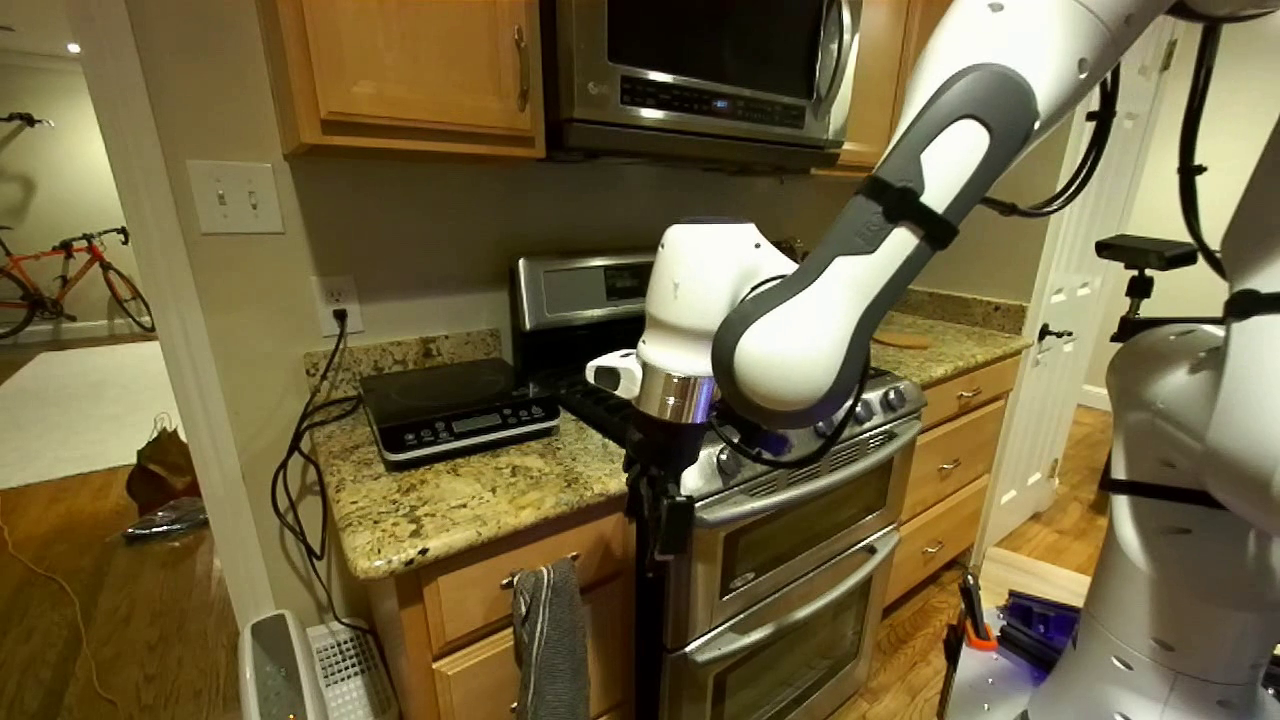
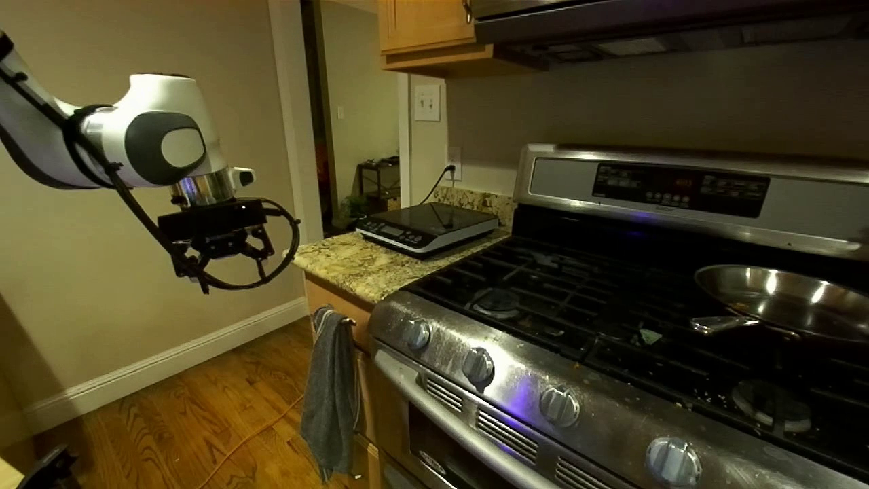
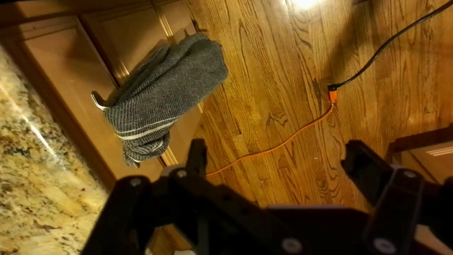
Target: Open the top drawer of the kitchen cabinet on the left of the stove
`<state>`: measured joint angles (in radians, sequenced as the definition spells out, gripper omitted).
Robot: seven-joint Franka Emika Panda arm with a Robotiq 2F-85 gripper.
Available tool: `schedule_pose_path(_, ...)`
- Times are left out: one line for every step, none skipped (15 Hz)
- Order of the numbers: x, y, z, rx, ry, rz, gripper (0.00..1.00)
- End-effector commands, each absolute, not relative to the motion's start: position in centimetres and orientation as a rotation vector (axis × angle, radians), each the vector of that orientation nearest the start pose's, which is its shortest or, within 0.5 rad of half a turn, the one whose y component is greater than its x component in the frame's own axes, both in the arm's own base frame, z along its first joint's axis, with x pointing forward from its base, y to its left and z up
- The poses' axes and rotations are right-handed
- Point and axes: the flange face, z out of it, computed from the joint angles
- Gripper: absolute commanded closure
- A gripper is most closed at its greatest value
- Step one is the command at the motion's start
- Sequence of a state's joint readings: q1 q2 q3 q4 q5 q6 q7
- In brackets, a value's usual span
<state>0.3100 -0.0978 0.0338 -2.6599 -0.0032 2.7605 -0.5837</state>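
The top drawer point(image 1: 465, 600) is shut, its oak front just under the granite top. It also shows in the wrist view point(image 3: 65, 65). A grey towel point(image 1: 552, 640) hangs over its metal handle point(image 1: 510, 579) and covers the handle's middle; the towel also shows in the wrist view point(image 3: 159, 92). The kitchen cabinet point(image 1: 480, 500) stands beside the stove point(image 1: 790, 590), also seen in an exterior view point(image 2: 516, 380). My gripper point(image 3: 276, 150) is open and empty, pointing down over the floor in front of the cabinet, apart from drawer and towel. It shows in both exterior views point(image 1: 660, 530) point(image 2: 227, 261).
A black induction cooktop point(image 1: 450, 405) sits on the granite top. A steel pan point(image 2: 787, 302) stands on the burner grates. An orange cord point(image 3: 272, 150) crosses the wood floor. A white appliance point(image 1: 290, 670) stands at the cabinet's side. The microwave point(image 1: 700, 80) hangs above the stove.
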Motion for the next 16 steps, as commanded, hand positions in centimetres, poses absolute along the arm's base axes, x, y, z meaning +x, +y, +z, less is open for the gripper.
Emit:
schedule_pose_path(41.6, 15.0, 29.0, -2.81, -1.436, -0.306, 0.0)
schedule_pose_path(41.8, 15.1, 28.9, -2.803, -1.451, -0.305, 0.0)
schedule_pose_path(41.9, 15.2, 28.9, -2.801, -1.457, -0.306, 0.0)
schedule_pose_path(41.9, 15.2, 29.0, -2.8, -1.46, -0.307, 0.0)
schedule_pose_path(41.9, 15.2, 29.0, -2.799, -1.461, -0.307, 0.0)
schedule_pose_path(41.9, 15.2, 29.0, -2.799, -1.461, -0.307, 0.0)
schedule_pose_path(41.9, 15.2, 29.0, -2.799, -1.462, -0.307, 0.0)
schedule_pose_path(42.2, 15.2, 28.4, -2.81, -1.461, -0.32, 0.0)
schedule_pose_path(42.5, 15.3, 27.9, -2.814, -1.465, -0.316, 0.0)
schedule_pose_path(42.6, 15.4, 27.3, -2.816, -1.5, -0.335, 0.0)
schedule_pose_path(42.9, 15.5, 26.8, -2.818, -1.546, -0.355, 0.0)
schedule_pose_path(43.2, 15.4, 26.3, -2.827, -1.574, -0.371, 0.0)
schedule_pose_path(43.6, 15.3, 25.9, -2.834, -1.607, -0.385, 0.0)
schedule_pose_path(44.0, 15.3, 25.2, -2.842, -1.631, -0.396, 0.0)
schedule_pose_path(44.5, 15.2, 24.6, -2.858, -1.644, -0.392, 0.0)
schedule_pose_path(45.1, 15.2, 24.1, -2.883, -1.65, -0.383, 0.0)
